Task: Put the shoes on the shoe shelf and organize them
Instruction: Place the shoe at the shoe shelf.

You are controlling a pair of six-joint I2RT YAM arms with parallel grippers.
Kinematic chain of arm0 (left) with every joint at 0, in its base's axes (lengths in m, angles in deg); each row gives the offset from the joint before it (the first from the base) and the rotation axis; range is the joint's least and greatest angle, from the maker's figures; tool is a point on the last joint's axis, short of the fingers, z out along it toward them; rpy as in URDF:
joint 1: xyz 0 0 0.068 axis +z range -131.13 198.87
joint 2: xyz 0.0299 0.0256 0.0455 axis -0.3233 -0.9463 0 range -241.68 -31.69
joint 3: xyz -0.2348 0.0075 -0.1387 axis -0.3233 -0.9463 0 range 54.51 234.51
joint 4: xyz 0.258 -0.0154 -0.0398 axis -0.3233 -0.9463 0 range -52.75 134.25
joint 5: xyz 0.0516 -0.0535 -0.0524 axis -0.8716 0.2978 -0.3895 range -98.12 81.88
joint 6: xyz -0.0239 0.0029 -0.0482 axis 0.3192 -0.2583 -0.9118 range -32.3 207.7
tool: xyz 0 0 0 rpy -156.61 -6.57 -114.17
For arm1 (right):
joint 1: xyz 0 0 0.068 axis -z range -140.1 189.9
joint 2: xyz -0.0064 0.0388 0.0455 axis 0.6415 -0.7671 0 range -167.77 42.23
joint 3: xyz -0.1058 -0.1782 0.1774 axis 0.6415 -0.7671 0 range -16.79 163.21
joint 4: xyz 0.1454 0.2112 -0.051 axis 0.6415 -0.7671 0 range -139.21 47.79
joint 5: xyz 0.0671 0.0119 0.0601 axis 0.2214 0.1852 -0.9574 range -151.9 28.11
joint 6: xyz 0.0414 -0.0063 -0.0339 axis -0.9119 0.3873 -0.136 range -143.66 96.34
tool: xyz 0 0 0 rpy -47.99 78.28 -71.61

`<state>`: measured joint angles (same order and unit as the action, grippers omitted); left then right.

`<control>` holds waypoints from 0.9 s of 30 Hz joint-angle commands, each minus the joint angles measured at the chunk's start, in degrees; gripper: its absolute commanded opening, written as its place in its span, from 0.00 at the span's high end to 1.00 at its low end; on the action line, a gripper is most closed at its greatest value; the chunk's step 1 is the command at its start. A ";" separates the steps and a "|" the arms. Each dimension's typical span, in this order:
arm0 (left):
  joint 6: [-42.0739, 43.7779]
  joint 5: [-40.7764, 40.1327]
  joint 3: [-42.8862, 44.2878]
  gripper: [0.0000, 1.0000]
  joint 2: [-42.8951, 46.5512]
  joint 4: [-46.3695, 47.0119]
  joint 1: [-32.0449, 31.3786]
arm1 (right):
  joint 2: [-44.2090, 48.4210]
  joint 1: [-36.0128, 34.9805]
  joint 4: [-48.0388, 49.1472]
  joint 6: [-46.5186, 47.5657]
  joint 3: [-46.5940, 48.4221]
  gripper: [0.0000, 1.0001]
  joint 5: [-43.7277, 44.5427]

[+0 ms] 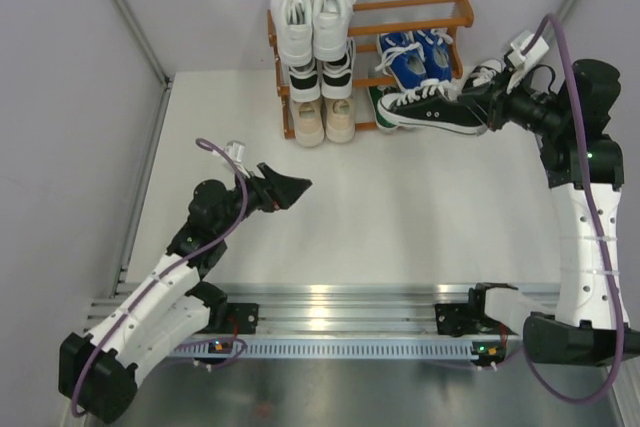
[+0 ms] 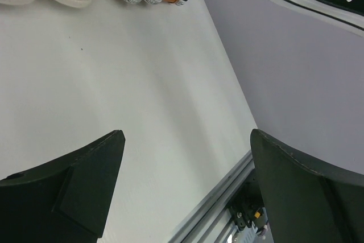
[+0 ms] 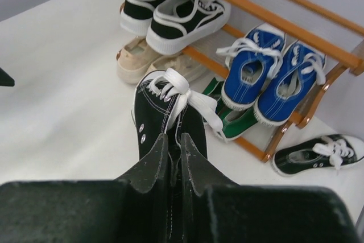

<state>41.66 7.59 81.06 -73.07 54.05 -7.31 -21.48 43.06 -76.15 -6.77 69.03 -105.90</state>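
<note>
**Right arm grips a black sneaker in front of the half-filled shelf**

Closest to the right wrist camera, the matte black fingers of the right gripper point(image 3: 175, 140) are pinched on the heel collar of a black canvas sneaker point(image 3: 156, 112). It has white stitching, metal eyelets and a floppy white lace bow, and its toe points toward the shoe shelf point(image 1: 410, 5).

The shelf is made of orange-brown wooden bars in stepped tiers. An all-white pair point(image 1: 315, 12) sits on top at the left, with a black-and-white pair point(image 1: 322, 79) below it and a beige pair point(image 1: 325, 119) lowest. To the right, a blue pair point(image 1: 415, 57) rests on the middle bars above a green pair point(image 1: 380, 107).

The table point(image 1: 400, 227) is smooth, matte white, edged by a ribbed aluminium rail point(image 1: 340, 297) and enclosed by pale grey walls point(image 1: 60, 97).

Only the right wrist view clearly shows a second black sneaker point(image 3: 318, 155) lying on the table just right of the shelf. The left wrist view catches the held shoe's white rubber sidewall from below. The left gripper point(image 1: 290, 187) hangs over bare table, fingers spread apart and holding nothing.
</note>
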 commanded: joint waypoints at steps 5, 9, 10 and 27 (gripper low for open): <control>-4.84 4.95 -2.37 0.04 -4.31 11.81 0.25 | 3.59 0.45 5.46 0.87 -4.35 1.00 -0.29; -6.07 5.21 -3.78 0.04 -4.67 13.57 0.25 | 3.41 0.45 5.89 0.52 -4.26 1.00 0.24; -6.34 5.21 -4.13 0.04 -4.67 13.92 0.25 | 3.32 0.53 5.98 0.34 -4.17 1.00 0.33; -7.92 6.62 -7.03 0.04 -7.13 17.44 0.25 | -3.61 0.97 9.41 -4.13 9.17 1.00 2.35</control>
<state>33.82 13.38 74.50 -80.33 67.06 -7.31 -23.81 43.15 -75.80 -8.81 71.46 -103.67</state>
